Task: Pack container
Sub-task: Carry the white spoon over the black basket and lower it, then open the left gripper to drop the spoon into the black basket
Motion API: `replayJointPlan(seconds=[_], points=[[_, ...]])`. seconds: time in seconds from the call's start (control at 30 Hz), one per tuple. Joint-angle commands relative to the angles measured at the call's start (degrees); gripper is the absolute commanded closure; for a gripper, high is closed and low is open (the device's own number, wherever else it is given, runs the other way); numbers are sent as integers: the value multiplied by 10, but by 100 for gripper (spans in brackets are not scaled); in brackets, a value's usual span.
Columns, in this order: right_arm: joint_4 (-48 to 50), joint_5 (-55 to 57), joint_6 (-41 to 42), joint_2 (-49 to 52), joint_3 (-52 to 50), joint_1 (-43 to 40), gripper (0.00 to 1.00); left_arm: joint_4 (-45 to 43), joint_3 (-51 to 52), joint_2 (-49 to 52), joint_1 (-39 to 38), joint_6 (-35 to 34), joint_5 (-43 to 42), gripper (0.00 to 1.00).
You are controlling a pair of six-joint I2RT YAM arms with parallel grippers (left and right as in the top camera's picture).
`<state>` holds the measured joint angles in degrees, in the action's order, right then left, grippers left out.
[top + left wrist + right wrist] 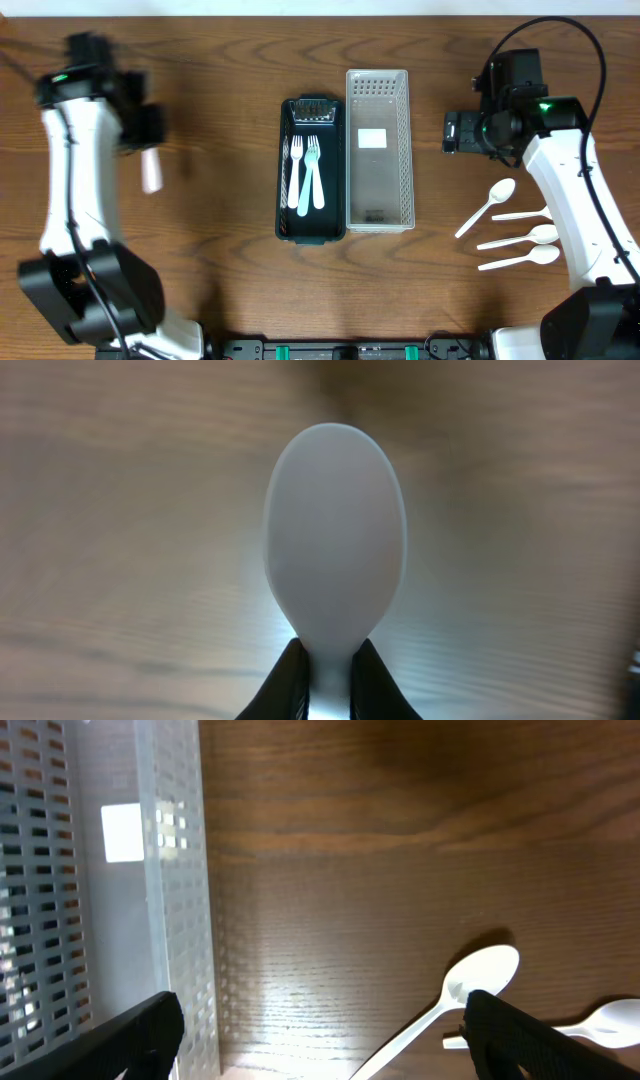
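My left gripper [148, 150] is shut on a white plastic spoon [335, 540], held above the bare table at the far left; its bowl [151, 172] sticks out below the jaws [328, 680]. My right gripper [462, 132] is open and empty, hovering just right of the grey perforated basket [403, 150]. Its fingers [320, 1040] straddle bare wood beside the basket wall [180, 900]. A dark green tray [284, 190] holds one pale blue fork and two white forks [308, 172]. Several white spoons [520, 235] lie at the right; two show in the right wrist view.
The grey basket holds only a white label [373, 138]. The green tray and basket stand side by side in the table's middle. The right arm's white link [575, 200] hangs over the spoons.
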<state>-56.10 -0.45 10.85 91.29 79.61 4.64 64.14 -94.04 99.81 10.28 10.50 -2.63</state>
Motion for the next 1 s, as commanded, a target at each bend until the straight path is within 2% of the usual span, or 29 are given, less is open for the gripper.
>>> replayJointPlan(seconds=[0.0,0.17,0.33,0.63,0.97], points=[[1,4,20,-2,6,-36,6,28,-29,-18,-101,-114,-17,94],[-9,0,24,-2,6,-110,7,26,-45,-17,-238,-165,-26,94],[-25,0,22,-2,6,-173,7,20,-45,-6,-305,-188,-26,94],[-36,1,-2,-2,5,-192,7,-21,-45,63,-317,-200,-60,94],[-43,0,-2,-2,5,-192,7,-42,-45,155,-336,-200,-60,94]])
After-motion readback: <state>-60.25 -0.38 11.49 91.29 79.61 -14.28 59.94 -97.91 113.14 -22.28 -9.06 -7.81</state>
